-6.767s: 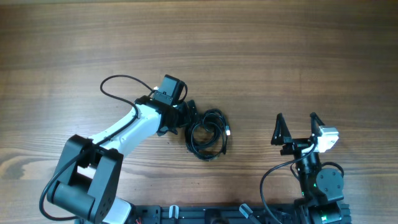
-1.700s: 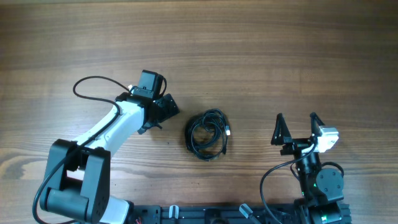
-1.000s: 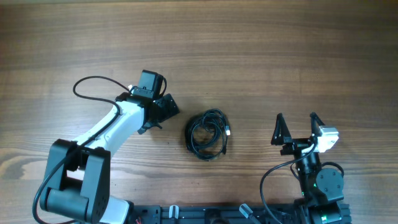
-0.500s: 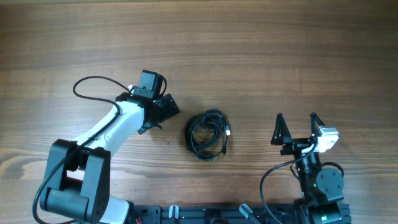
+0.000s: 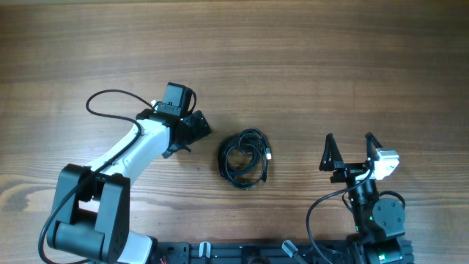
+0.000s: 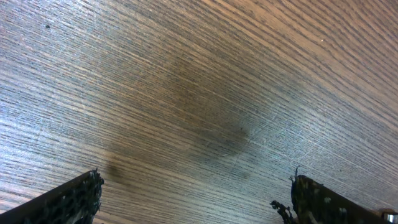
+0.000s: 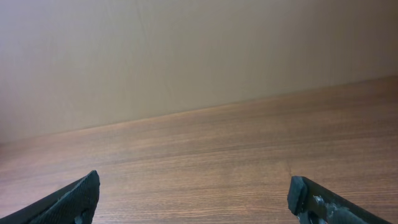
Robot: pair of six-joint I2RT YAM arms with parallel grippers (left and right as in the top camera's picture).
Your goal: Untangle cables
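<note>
The cables (image 5: 244, 158) lie as one small coiled black bundle on the wooden table (image 5: 330, 59), a silvery plug end at its right side. My left gripper (image 5: 196, 138) stands open a short way to the left of the bundle, apart from it. In the left wrist view the left gripper (image 6: 196, 190) has only bare wood between its fingertips (image 6: 81, 193); only a bit of the cables shows at the lower right corner of that view. My right gripper (image 5: 349, 139) is open near the front right, well right of the bundle. In the right wrist view the right gripper (image 7: 194, 190) frames only tabletop and a plain wall.
The left arm's own thick black wire (image 5: 110, 99) loops out behind its wrist. Arm bases and a black rail (image 5: 278, 253) line the table's front edge. Bare wood stretches across the far half of the table.
Several seconds ago the left gripper was at the bundle's left edge; it has since drawn back to the left. Over the last second nothing has moved.
</note>
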